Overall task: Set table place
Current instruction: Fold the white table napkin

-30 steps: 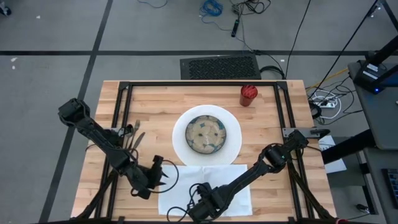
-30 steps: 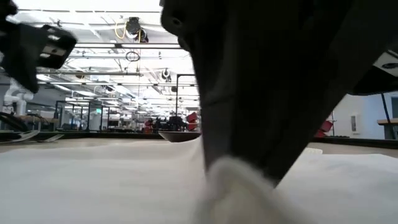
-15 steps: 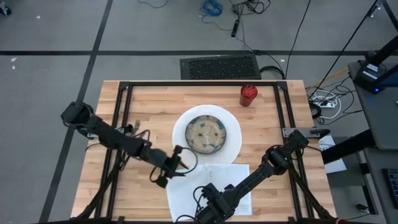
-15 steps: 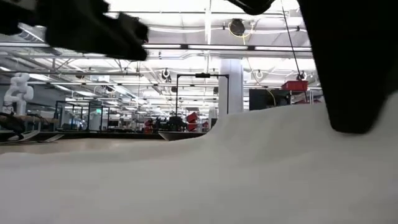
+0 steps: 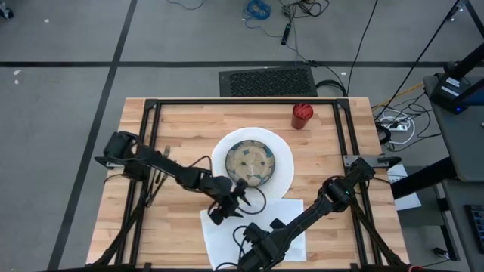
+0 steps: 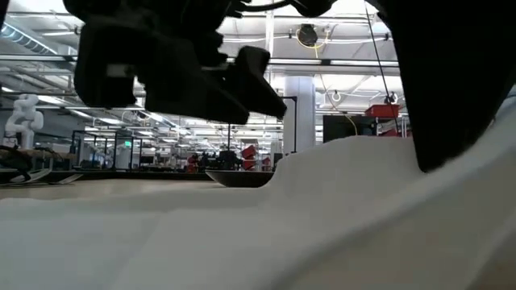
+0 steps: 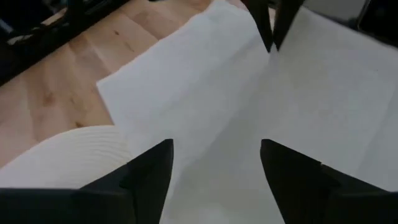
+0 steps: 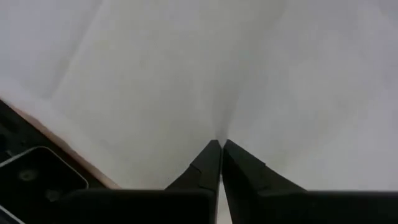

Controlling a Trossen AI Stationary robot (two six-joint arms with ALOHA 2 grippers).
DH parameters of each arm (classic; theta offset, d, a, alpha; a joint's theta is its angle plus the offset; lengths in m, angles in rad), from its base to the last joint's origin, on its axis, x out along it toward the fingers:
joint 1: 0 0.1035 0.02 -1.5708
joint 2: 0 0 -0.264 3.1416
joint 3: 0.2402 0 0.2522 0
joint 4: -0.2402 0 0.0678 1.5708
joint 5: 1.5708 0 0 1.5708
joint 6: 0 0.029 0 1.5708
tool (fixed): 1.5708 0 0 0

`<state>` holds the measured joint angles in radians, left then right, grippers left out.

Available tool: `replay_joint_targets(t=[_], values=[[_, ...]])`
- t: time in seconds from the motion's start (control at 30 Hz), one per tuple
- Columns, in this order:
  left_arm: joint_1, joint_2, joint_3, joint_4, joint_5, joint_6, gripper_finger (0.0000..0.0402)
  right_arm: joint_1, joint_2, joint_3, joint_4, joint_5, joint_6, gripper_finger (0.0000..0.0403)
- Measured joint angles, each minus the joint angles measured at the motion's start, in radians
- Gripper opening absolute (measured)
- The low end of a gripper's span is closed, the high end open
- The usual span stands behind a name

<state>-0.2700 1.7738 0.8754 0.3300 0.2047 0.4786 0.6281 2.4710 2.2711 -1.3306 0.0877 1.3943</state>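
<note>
Up top, the high view gives the whole spread: light wood worktop (image 5: 189, 125) inside its black frame, a white plate (image 5: 283, 177) at centre carrying a patterned bowl (image 5: 250, 162), a red cup (image 5: 302, 115) toward the far right corner, and cutlery (image 5: 154, 181) under the left arm, too hidden to sort out. None of that crockery reaches the right wrist view, which is all white napkin (image 8: 155, 68).

Left gripper (image 5: 232, 202) hangs over the napkin's (image 5: 253, 230) far left corner, just beside the plate's near rim. Its wrist view settles the matter: the two dark fingers (image 7: 149, 171) stand wide apart, released, napkin (image 7: 205, 99) lying between and beyond them, nothing gripped. The ribbed white plate rim (image 7: 74, 152) sits right beside one finger.

Right gripper (image 5: 253, 257) is down at the napkin's near edge. From its own wrist, the fingers (image 8: 208, 163) are clenched tip to tip with a pinch of napkin puckering up from between them, so it's grasping the cloth. The left wrist view catches those same pinched tips (image 7: 272, 25) well beyond its own fingers.

Low view: napkin (image 6: 322, 217) heaped high in the foreground, dark arm bulk (image 6: 169, 64) above, the bowl's rim (image 6: 238, 177) barely peeking over; the cup is blocked off.
</note>
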Motion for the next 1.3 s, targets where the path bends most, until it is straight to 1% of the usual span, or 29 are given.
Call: replay_joint_targets(t=[0.13,0.33,0.43,0.57,0.7,1.03,1.17,1.3], values=[[0.023,0.091,0.057,0.000,0.023,0.051,0.0233,0.000,0.000,0.000,0.004,0.024,-0.040,0.0000],[0.058,0.198,0.162,-0.003,0.067,0.065,0.0233,0.000,0.000,0.000,0.006,0.022,-0.071,0.0000],[0.068,0.220,0.183,-0.070,0.069,0.092,0.0233,0.000,0.000,0.000,0.011,0.020,-0.071,0.0000],[0.068,0.218,0.189,-0.165,0.071,0.164,0.0233,0.000,0.000,0.000,0.012,0.017,-0.071,0.0000],[0.064,0.218,0.189,-0.173,0.053,0.217,0.0233,-0.001,0.000,0.000,0.012,0.017,-0.072,0.0000],[0.065,0.204,0.203,-0.162,0.049,0.238,0.0233,-0.001,0.000,0.000,0.022,0.016,-0.068,0.0000],[0.068,0.204,0.236,-0.221,0.053,0.246,0.0233,-0.001,0.000,0.000,0.026,0.013,-0.068,0.0000],[0.067,0.204,0.241,-0.277,0.053,0.274,0.0233,-0.001,0.000,0.000,0.030,0.011,-0.068,0.0000]])
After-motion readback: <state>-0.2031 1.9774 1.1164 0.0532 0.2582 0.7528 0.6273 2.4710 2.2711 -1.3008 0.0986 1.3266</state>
